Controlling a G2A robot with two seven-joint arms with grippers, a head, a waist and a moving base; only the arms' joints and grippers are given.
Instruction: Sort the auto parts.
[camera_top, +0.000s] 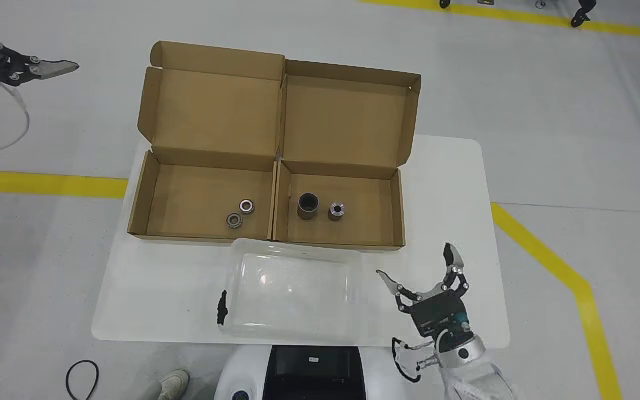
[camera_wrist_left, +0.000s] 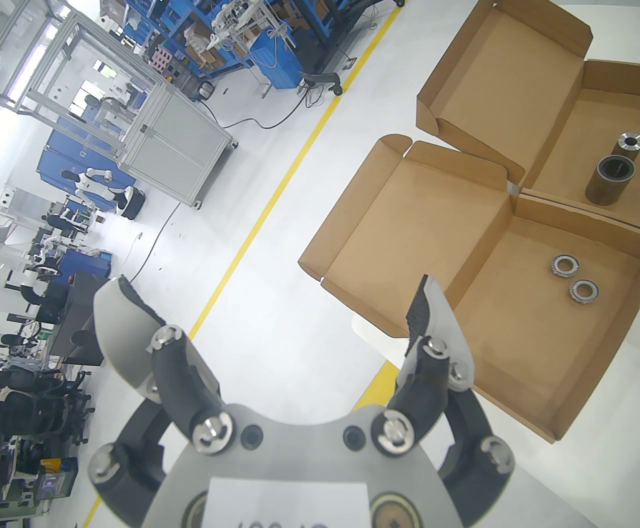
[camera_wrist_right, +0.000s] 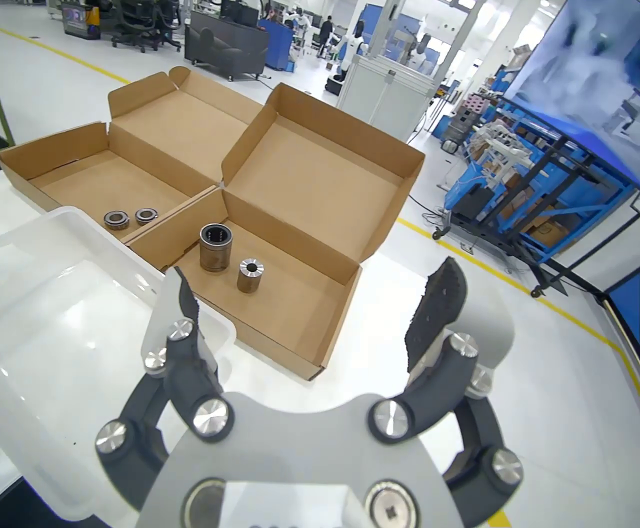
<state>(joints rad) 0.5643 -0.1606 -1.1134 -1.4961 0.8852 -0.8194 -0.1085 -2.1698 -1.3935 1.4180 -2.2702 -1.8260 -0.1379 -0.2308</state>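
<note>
Top view has a white rectangular table (camera_top: 450, 200) across the middle of the frame, with two open brown cardboard boxes side by side on its far half, lids folded back toward the top of the frame. The left cardboard box (camera_top: 180, 200) holds a small silver ring bearing (camera_top: 247, 205) and, just beside it, a second ring bearing (camera_top: 233, 219), both near the box's right wall. The right cardboard box (camera_top: 370, 215) holds a dark cylindrical sleeve (camera_top: 307, 206) standing upright at its left side, with a smaller silver metal cylinder (camera_top: 337, 210) just beside it. A clear plastic bin (camera_top: 300, 290) sits at lower centre, close against the boxes' near walls. The right gripper (camera_top: 416, 262) hangs at the lower right of the frame above the table's near corner, jaws spread wide with nothing between them. Left wrist view shows the left gripper (camera_wrist_left: 274, 285) off the table over the pale grey floor (camera_wrist_left: 280, 310), its jaws likewise wide apart and holding nothing
</note>
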